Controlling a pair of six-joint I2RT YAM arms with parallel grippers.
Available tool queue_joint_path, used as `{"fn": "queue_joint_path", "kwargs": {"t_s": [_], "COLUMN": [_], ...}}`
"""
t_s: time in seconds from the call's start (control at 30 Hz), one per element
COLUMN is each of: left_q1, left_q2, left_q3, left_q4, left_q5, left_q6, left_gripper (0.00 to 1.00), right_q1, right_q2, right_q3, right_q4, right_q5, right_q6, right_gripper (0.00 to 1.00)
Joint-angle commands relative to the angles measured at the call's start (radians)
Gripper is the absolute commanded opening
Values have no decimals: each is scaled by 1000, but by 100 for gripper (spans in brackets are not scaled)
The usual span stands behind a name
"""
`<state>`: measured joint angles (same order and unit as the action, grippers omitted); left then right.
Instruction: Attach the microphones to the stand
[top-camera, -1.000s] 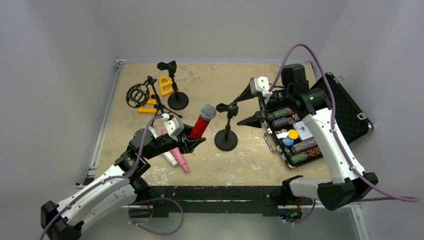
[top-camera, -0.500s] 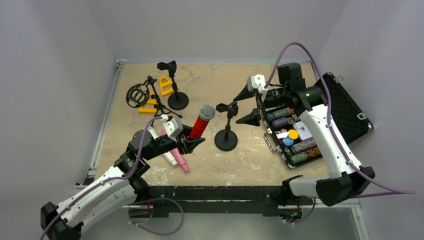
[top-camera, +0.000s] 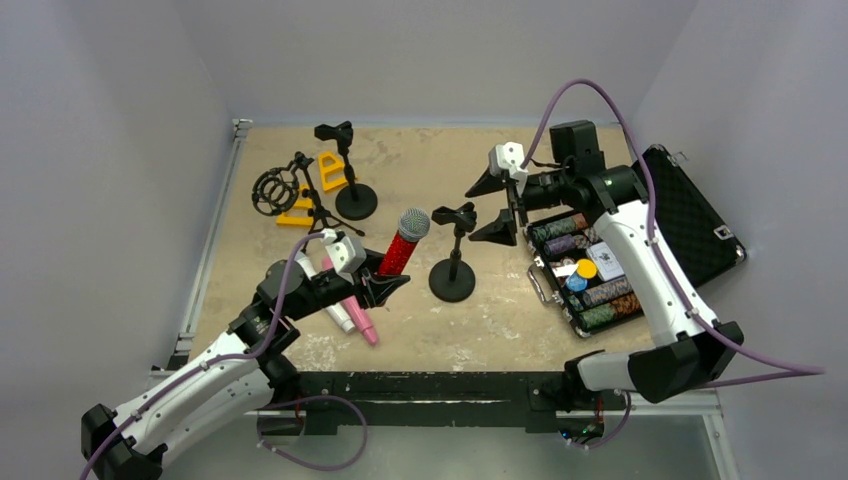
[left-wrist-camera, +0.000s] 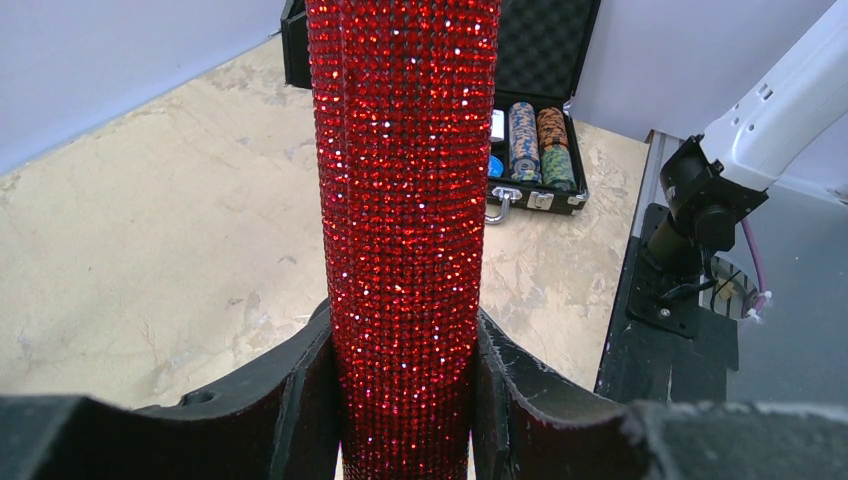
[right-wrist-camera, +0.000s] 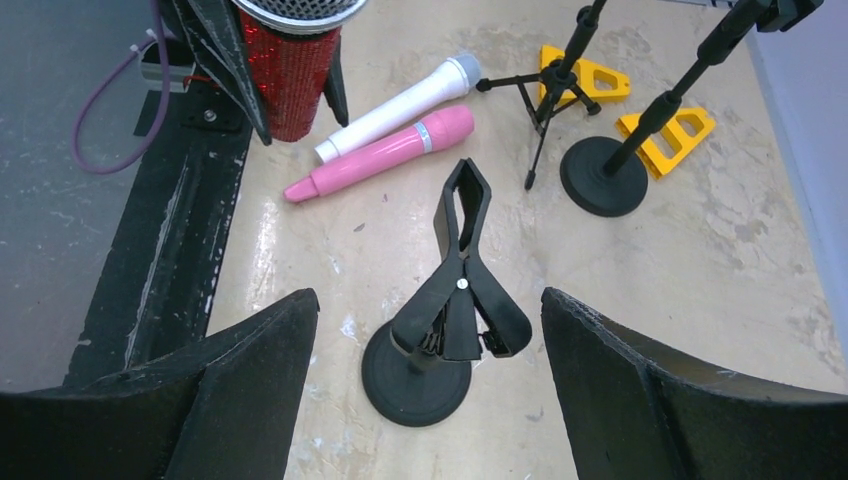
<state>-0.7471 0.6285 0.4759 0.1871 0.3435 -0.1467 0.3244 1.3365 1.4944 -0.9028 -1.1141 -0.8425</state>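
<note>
**Red microphone (top-camera: 403, 247) gripped in the left jaws, near the stand (top-camera: 452, 283).**
Left jaws pinch its glittery handle low down, head tilted up toward the stand's clip (top-camera: 455, 214). Right jaws gape wide and empty beside that clip. White microphone (right-wrist-camera: 400, 105) and pink microphone (right-wrist-camera: 380, 152) lie together on the desk (top-camera: 500, 320).

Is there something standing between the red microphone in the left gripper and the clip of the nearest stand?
Nothing visible does. Only bare table lies between the red microphone, clamped in the left gripper, and the clip. The open right gripper is on the clip's far side.
</note>
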Motion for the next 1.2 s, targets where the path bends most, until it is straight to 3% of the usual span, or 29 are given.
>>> {"fn": "queue_joint_path", "kwargs": {"t_s": [0.0, 0.23, 0.63, 0.93, 1.07, 1.17], "left_q1": [4, 4, 5, 12, 20, 41], "left_q2": [-10, -10, 54, 147, 182, 217], "left_q3": [0, -2, -19, -6, -4, -11], "left_q4": [75, 77, 204, 308, 351, 424], "left_q5": [-6, -22, -70, -82, -88, -83], "left_q6": [1, 17, 66, 82, 87, 81], "left_gripper": [0, 0, 0, 0, 0, 0], "right_q1": [2, 42, 53, 54, 54, 54], "right_q2": [19, 51, 78, 84, 86, 98], "right_q3": [28, -4, -11, -20, -14, 7], "right_q4": [58, 75, 71, 73, 53, 8], "right_q5": [43, 81, 89, 109, 86, 51], "right_q6": [48, 58, 67, 66, 46, 18], "right_gripper": [85, 83, 68, 74, 61, 35]}}
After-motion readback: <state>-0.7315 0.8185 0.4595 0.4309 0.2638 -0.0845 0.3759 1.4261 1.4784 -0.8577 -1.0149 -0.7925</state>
